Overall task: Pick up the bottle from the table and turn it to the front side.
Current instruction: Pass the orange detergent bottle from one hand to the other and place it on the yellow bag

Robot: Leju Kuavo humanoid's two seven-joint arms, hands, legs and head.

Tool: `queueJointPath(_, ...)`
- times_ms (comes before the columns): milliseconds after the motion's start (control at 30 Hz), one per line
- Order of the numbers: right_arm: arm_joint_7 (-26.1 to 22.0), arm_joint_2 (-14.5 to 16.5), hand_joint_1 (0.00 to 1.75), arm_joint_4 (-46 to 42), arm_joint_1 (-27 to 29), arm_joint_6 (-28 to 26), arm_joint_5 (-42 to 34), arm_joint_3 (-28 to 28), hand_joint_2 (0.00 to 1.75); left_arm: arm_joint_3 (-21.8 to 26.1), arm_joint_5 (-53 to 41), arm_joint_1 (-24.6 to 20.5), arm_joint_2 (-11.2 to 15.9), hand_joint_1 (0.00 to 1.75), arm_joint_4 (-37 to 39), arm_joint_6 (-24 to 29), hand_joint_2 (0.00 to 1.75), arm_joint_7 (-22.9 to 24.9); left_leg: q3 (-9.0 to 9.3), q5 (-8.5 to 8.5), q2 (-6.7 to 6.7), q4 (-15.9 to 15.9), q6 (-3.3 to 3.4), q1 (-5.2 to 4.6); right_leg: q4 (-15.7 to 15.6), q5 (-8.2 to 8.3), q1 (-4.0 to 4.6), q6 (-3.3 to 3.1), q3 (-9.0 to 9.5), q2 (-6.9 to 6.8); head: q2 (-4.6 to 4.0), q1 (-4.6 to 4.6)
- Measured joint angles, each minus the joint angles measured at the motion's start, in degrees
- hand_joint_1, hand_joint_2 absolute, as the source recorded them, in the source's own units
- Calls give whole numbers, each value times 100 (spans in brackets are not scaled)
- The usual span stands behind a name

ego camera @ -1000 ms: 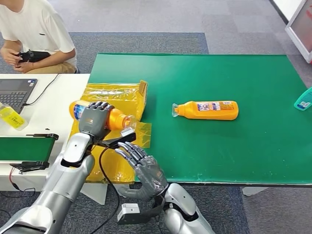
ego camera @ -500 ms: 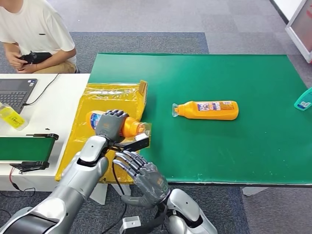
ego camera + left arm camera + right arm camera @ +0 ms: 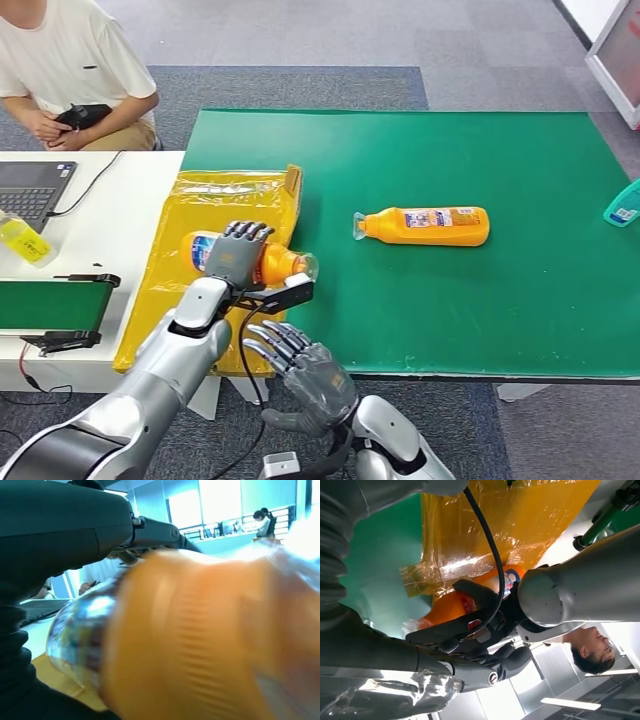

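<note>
Over the green worktop's (image 3: 468,310) left edge, the left robot hand (image 3: 235,255) grips an orange plastic bottle (image 3: 279,263); the right robot hand (image 3: 306,372) hangs empty, fingers spread.

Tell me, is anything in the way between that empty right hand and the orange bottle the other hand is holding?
Yes, the left wrist's black bracket sits between them. The right hand, fingers spread, sits just below the bottle, which the left hand holds over the yellow plastic bag; a black cable hangs in the way too.

Head view: left hand (image 3: 240,250), centre-left of frame, grips a bottle (image 3: 281,264) over a plastic bag (image 3: 226,195) at the bench (image 3: 453,300) edge. Right hand (image 3: 306,362) lies below. Second bottle (image 3: 424,225) lies centre-right; laptop (image 3: 30,188) far left.
</note>
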Motion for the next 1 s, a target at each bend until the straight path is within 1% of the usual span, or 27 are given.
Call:
queueJointPath(567, -10, -133, 0, -1, 146, -79, 100, -74, 175, -2, 10, 4, -62, 0, 210, -139, 0, -263, 0, 0, 0, 0, 1, 0, 0, 0, 0, 0, 1, 0, 0, -1)
queueJointPath(733, -20, -177, 0, -1, 221, -120, 159, -152, 175, -3, 290, 99, -113, 0, 99, -59, 0, -546, 0, -1, 0, 0, 2, 0, 0, 0, 0, 0, 1, 0, 0, -1)
queueJointPath(800, -9, -180, 0, -1, 258, -154, 190, -178, 175, -4, 647, 241, -146, 0, -136, -77, 0, -791, 0, -2, 0, 0, 2, 0, 0, 0, 0, 0, 1, 0, 0, -1)
queueJointPath(867, 27, -181, 0, -3, 302, -201, 228, -192, 175, -9, 1367, 473, -194, 0, -574, -257, 0, -1182, -1, -3, 0, 0, 3, 0, 0, -1, 0, 1, 1, 0, 0, -1)
queueJointPath(933, 86, -185, 0, -17, 357, -253, 258, -200, 175, -44, 2396, 792, -239, 0, -1228, -638, 0, -1601, -2, -4, 0, 0, 4, 0, 0, -2, 0, 2, 0, 1, 0, 0)
queueJointPath(1000, 154, -190, 0, -41, 424, -293, 266, -221, 175, -126, 3459, 1159, -258, 0, -2029, -1080, 0, -1908, -3, -6, 0, 0, 5, 0, -1, -5, 0, 4, 0, 1, 0, 0)
